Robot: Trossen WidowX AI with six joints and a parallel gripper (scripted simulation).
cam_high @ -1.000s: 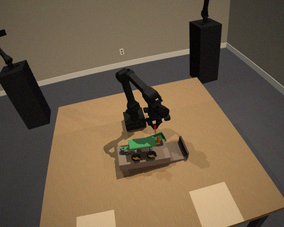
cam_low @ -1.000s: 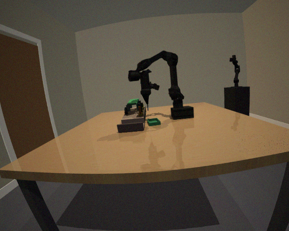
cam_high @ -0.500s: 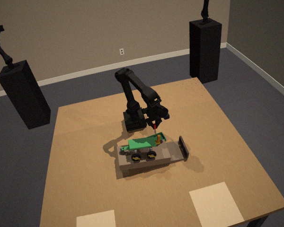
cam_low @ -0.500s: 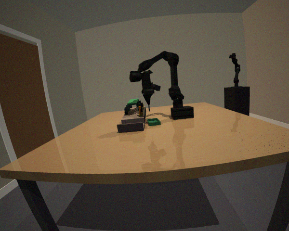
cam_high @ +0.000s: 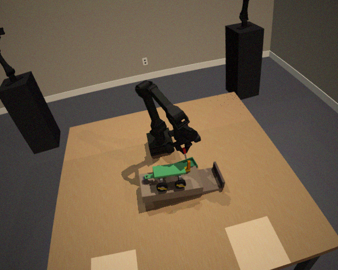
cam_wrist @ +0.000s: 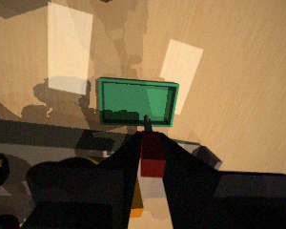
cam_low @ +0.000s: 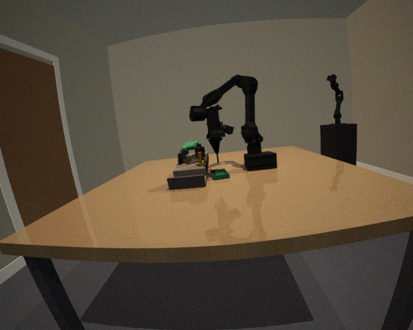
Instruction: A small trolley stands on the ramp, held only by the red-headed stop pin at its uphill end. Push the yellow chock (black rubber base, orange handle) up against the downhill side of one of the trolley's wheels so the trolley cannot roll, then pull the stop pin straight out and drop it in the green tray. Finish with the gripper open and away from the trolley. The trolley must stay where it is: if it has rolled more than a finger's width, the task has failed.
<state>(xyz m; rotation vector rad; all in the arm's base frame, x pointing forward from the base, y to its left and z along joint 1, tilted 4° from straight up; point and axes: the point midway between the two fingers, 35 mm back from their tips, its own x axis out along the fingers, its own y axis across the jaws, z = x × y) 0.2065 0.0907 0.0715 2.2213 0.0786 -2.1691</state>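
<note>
Black fingers (cam_high: pixel 185 148) (cam_low: pixel 217 162) grip the red-headed stop pin (cam_high: pixel 184 151) (cam_low: pixel 217 158) (cam_wrist: pixel 153 164), the ramp (cam_high: pixel 172 194) (cam_low: pixel 189 170) (cam_wrist: pixel 35 138) beside the green tray (cam_low: pixel 219 174) (cam_wrist: pixel 135 101).

Trolley (cam_high: pixel 168 170) (cam_low: pixel 190 145) green; pin head (cam_high: pixel 184 150) (cam_wrist: pixel 153 161) red; chock handle (cam_high: pixel 188 165) (cam_low: pixel 199 157) (cam_wrist: pixel 136 211) orange.

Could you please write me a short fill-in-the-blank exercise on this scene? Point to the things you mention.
1. The gripper (cam_high: pixel 185 148) (cam_low: pixel 217 152) (cam_wrist: pixel 149 136) is shut on the stop pin (cam_high: pixel 185 151) (cam_wrist: pixel 153 162), whose head is coloured ____.
2. The handle of the chock (cam_high: pixel 188 166) (cam_low: pixel 200 158) is coloured ____.
3. The trolley (cam_high: pixel 168 170) (cam_low: pixel 190 145) stands on the ____.
4. The tray (cam_low: pixel 219 178) (cam_wrist: pixel 175 105) is coloured ____.

Missing words: red; orange; ramp; green.
</note>
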